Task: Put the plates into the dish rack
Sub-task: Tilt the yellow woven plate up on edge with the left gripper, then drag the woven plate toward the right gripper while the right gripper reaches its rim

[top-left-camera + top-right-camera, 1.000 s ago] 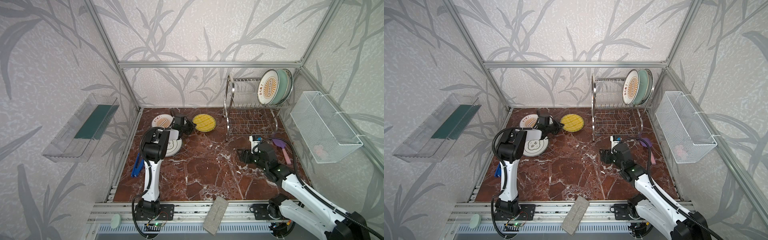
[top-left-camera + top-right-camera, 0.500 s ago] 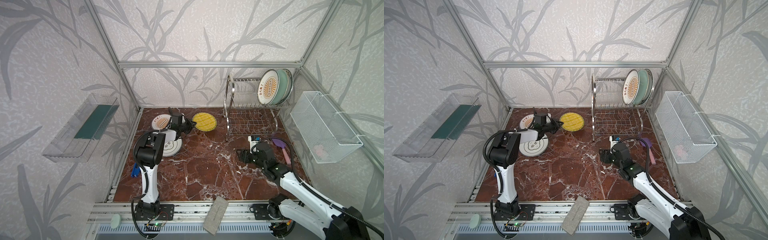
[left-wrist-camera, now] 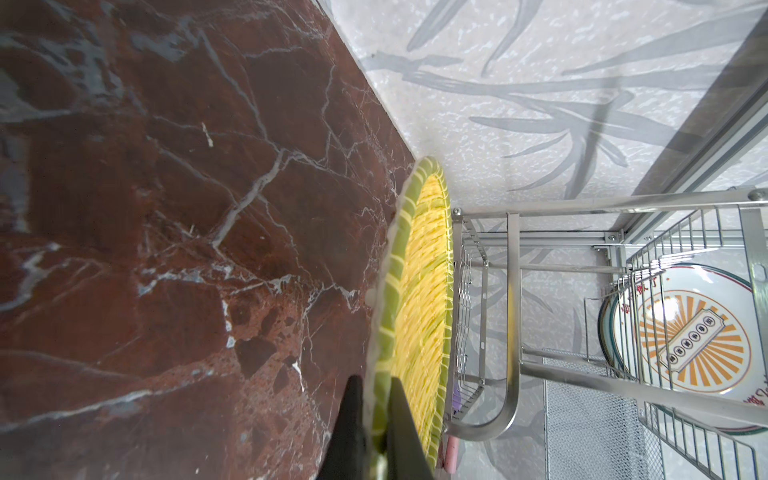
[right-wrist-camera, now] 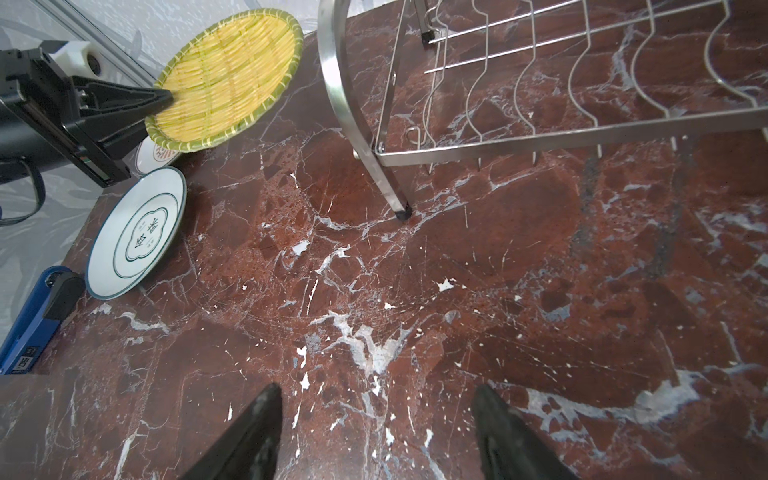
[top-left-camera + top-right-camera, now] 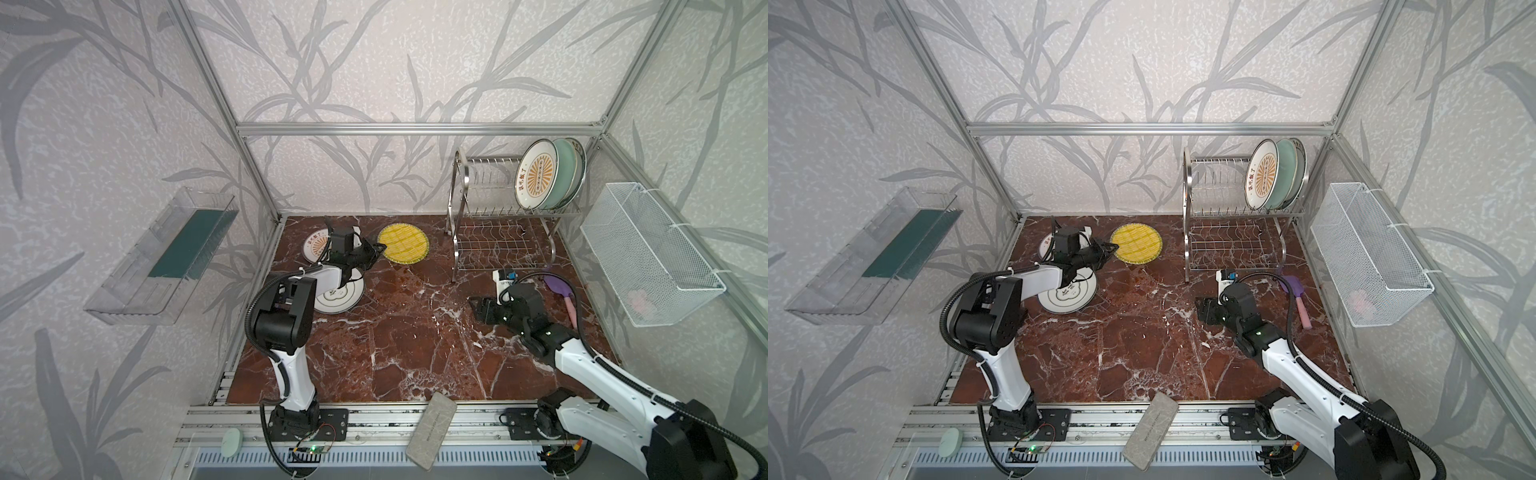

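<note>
Marble counter (image 5: 415, 340): left claw (image 5: 380, 248) clamped on yellow plate (image 5: 405, 245) rim; right claw (image 4: 376, 390) spread, empty. Seemingly pickup step; next, release short of dish rack (image 5: 498, 245).

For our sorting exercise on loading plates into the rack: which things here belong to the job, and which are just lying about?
Job: yellow plate in the left hand, sunburst plate, ringed plate, racked plates, dish rack.
Lying about: purple spatula, mesh basket, clear tray, blue tool.
</note>
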Controlling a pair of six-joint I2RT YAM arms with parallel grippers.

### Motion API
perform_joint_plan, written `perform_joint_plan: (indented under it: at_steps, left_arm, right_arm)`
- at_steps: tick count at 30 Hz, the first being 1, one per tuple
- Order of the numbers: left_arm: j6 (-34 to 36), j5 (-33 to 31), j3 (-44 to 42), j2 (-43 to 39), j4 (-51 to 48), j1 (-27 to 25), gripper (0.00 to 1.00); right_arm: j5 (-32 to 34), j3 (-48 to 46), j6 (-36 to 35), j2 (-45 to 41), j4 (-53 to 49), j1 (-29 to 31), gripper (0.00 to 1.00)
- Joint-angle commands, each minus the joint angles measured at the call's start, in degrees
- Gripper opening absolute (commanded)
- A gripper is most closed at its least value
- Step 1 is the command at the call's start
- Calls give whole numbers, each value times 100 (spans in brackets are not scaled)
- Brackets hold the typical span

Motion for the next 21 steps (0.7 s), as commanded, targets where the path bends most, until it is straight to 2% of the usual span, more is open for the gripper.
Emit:
perform_joint_plan:
  at_steps: [1,9,21]
  left_arm:
    - [139,284,-257,-491,337,7,0]
    - [271,687,-1237,-1039,637,6,0]
    - [673,935,-2658,-2274,727,-74,0]
  right_arm:
    - [-188,205,143,40,287,-43,72]
    - [-534,234,354,211,521,-126,72]
    - [-1047,274,752,669,1047,-267,72]
